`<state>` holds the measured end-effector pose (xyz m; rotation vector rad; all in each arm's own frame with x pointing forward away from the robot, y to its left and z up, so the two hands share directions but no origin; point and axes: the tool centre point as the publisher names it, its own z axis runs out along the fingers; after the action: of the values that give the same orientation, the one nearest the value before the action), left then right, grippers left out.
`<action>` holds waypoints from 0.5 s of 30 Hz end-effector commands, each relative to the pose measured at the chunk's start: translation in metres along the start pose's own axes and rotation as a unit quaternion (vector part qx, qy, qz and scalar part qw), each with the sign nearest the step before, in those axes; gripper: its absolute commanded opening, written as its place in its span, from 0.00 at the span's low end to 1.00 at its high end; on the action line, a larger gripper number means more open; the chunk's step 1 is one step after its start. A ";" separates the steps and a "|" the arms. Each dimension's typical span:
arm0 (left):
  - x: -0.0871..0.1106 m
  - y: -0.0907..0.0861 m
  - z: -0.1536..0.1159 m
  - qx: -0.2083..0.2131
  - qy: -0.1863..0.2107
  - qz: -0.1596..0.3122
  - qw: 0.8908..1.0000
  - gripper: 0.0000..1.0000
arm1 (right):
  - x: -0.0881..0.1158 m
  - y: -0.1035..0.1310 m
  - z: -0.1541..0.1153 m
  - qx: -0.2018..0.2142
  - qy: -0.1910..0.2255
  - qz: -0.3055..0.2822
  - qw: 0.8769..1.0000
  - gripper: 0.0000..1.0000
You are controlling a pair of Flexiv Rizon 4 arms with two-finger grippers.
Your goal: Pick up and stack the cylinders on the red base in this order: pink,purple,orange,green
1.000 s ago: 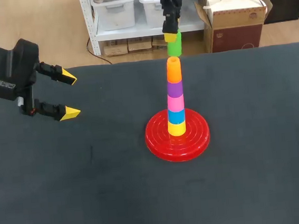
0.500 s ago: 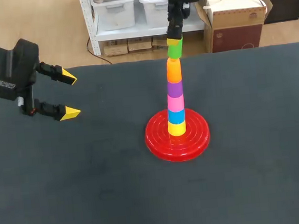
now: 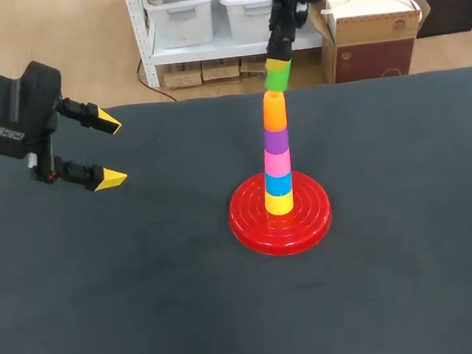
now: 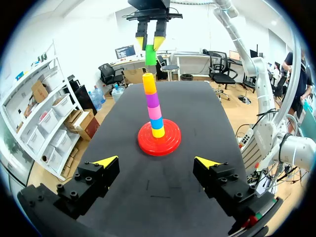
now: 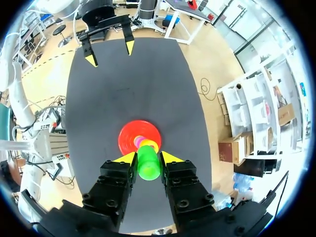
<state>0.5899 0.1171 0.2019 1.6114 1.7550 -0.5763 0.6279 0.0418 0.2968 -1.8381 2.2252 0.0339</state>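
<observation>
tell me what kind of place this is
Probably a robot lab test bench: a dark table, my left gripper open, and my right gripper holding a green cylinder over a toy stack of cylinders on a red base.

My head camera looks down on the table (image 3: pixel 108 323) from above. My left wrist camera faces the stack (image 4: pixel 153 106) from well back; my right one looks straight down on it past the green cylinder (image 5: pixel 148 165). All share the red base (image 3: pixel 249 226).
</observation>
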 end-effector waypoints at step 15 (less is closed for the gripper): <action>0.001 0.000 0.001 0.000 -0.001 0.001 1.000 1.00 | 0.009 -0.002 0.000 -0.009 0.094 0.008 0.996 0.00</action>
<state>0.5899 0.1171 0.2020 1.6114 1.7550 -0.5763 0.6180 0.0211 0.2878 -1.8729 2.3093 -0.0774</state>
